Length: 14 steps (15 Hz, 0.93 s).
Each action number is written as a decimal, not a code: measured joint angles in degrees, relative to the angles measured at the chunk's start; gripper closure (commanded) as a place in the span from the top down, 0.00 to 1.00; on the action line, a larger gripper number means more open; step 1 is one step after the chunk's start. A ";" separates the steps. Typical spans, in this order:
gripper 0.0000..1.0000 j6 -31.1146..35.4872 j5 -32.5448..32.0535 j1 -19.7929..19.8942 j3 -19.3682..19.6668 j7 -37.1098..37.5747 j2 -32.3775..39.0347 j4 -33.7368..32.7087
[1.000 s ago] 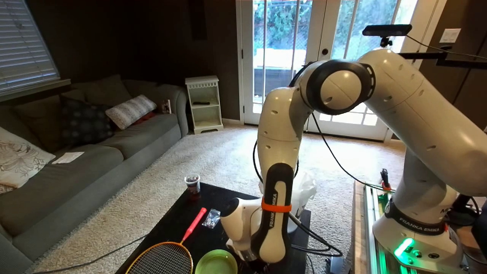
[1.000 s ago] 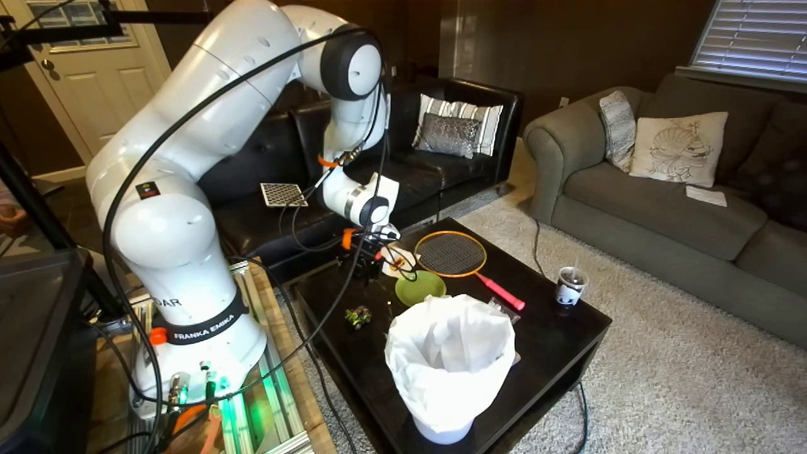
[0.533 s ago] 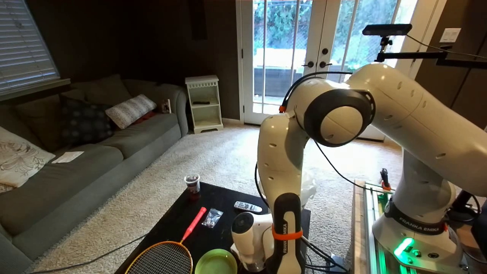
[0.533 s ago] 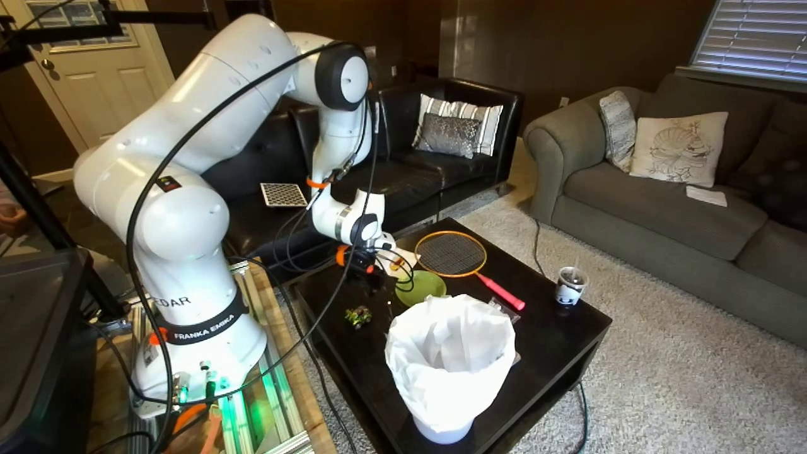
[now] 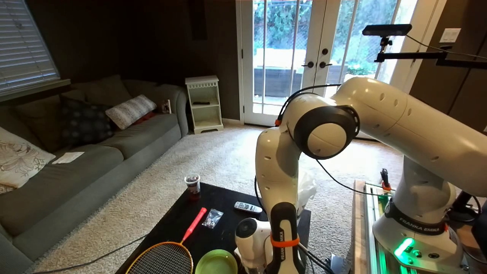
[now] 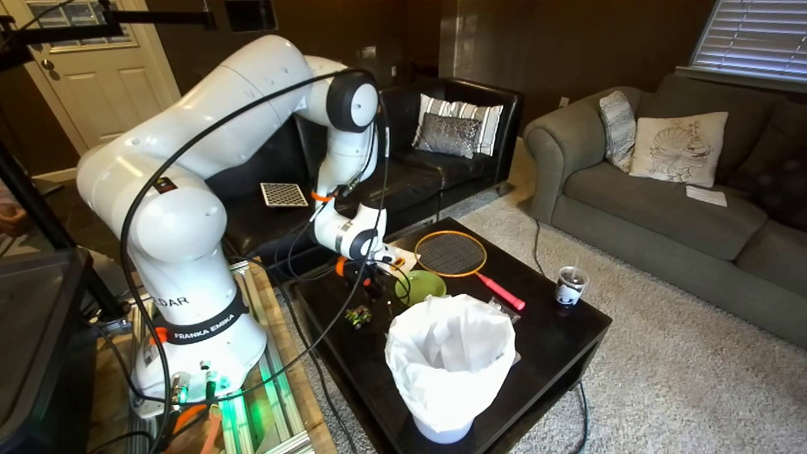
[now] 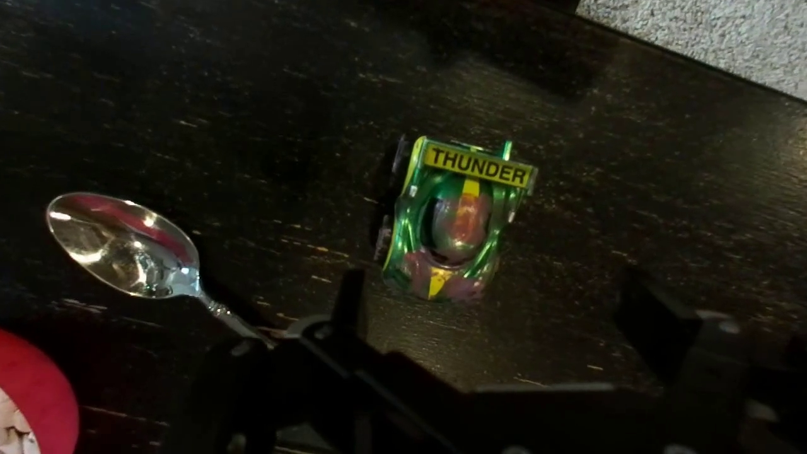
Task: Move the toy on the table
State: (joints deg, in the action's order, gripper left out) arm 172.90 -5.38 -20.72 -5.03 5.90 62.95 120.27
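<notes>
The toy is a small shiny green car with a yellow THUNDER strip (image 7: 463,221). It stands on the black table (image 7: 252,126) in the wrist view. In an exterior view the toy (image 6: 358,317) lies near the table edge on the robot's side. It does not show in the view where the arm covers the table's near part. My gripper (image 7: 495,277) is open and empty, fingers wide apart. The toy's front lies just beyond the gap, nearer the left finger (image 7: 350,299). In an exterior view the gripper (image 6: 373,290) hangs low over the table, close to the toy.
A spoon (image 7: 126,246) and a red round thing (image 7: 38,391) lie left of the toy. A green bowl (image 6: 419,287), racket (image 6: 451,254), white bag-lined bin (image 6: 451,372) and cup (image 6: 570,287) stand on the table. A remote (image 5: 248,207) and small bag (image 5: 212,219) lie there too.
The arm has come down and its elbow is lower. The gripper has moved down towards the table near the toy. The remote has come out from behind the arm. The toy has not moved.
</notes>
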 measured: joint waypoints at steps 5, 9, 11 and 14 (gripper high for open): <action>1.00 0.58 1.18 1.45 -1.15 0.20 3.63 -3.01; 1.00 0.58 3.62 1.50 -1.68 1.98 5.57 -4.37; 1.00 0.58 4.62 1.49 -1.75 3.06 6.18 -4.73; 1.00 0.58 6.19 1.39 -1.60 4.70 7.01 -5.31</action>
State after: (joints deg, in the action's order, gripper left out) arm 173.48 0.81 -19.33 -6.63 10.60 69.96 114.96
